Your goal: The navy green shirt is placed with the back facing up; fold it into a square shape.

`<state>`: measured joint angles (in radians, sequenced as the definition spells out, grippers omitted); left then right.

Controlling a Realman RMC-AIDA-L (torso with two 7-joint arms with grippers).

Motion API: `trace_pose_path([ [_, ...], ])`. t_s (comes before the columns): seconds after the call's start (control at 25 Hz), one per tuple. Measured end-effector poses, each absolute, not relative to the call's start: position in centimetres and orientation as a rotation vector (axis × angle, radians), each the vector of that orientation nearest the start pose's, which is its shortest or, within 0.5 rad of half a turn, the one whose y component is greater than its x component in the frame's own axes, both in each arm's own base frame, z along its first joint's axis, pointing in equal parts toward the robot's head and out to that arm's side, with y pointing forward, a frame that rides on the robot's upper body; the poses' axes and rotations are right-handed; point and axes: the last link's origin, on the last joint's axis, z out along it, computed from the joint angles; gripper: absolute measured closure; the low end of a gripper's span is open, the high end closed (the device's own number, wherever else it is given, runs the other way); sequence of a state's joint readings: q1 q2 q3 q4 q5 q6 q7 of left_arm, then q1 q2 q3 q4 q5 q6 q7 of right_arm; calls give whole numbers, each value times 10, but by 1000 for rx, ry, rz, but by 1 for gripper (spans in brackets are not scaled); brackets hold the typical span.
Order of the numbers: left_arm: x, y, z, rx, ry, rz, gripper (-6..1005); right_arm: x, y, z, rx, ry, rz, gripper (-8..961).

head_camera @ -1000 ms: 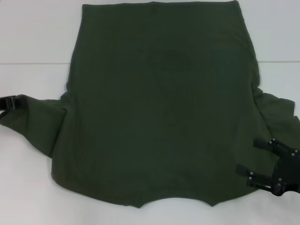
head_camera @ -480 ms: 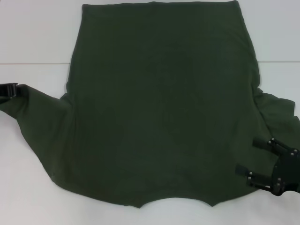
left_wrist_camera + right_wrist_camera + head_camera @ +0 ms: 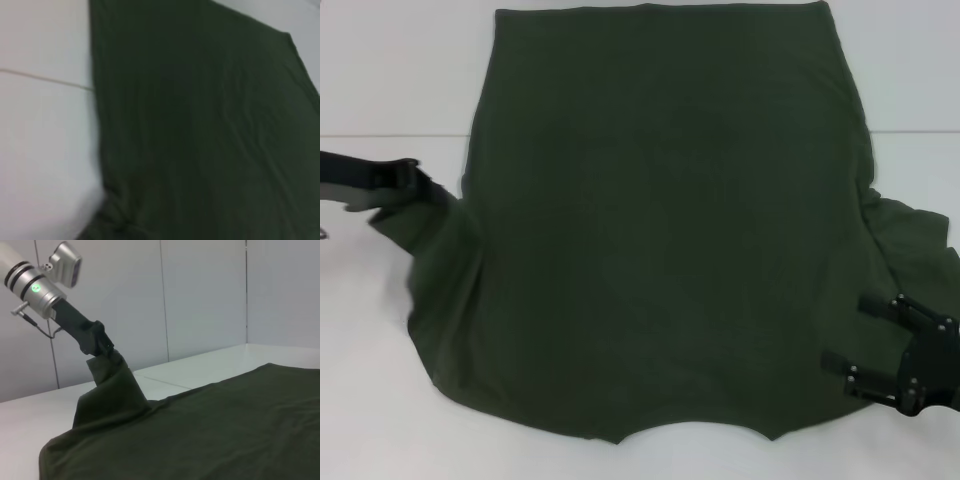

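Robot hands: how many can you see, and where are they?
2. The left gripper is at the shirt's left edge, pinching a lifted sleeve. The right gripper rests open on the shirt's near right corner.

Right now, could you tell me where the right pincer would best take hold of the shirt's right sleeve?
Grip the rumpled outer edge of the right sleeve, coming in from the robot's right, low over the table. That edge sticks out past the navy green shirt body, just beyond the right pincer.
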<state>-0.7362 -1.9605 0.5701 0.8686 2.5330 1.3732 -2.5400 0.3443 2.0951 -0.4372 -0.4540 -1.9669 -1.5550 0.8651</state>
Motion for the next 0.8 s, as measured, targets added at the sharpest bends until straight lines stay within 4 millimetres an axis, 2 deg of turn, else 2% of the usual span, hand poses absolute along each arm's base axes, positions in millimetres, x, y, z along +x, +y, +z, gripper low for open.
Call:
trace_pose_path([
  [0.16, -254, 419, 79, -2074, -1680, -301, 996, 328, 267, -11, -2441, 470, 756, 7],
  [0.36, -246, 423, 64, -2083, -1721, -361, 996, 327, 267, -12, -2444, 471, 758, 7],
  [0.52, -247, 424, 52, -2068, -1768, -435, 992, 327, 267, -14, -2445, 476, 762, 7],
  [0.8, -256, 423, 45, -1968, -1831, -620, 977, 328, 267, -14, -2443, 479, 754, 7],
])
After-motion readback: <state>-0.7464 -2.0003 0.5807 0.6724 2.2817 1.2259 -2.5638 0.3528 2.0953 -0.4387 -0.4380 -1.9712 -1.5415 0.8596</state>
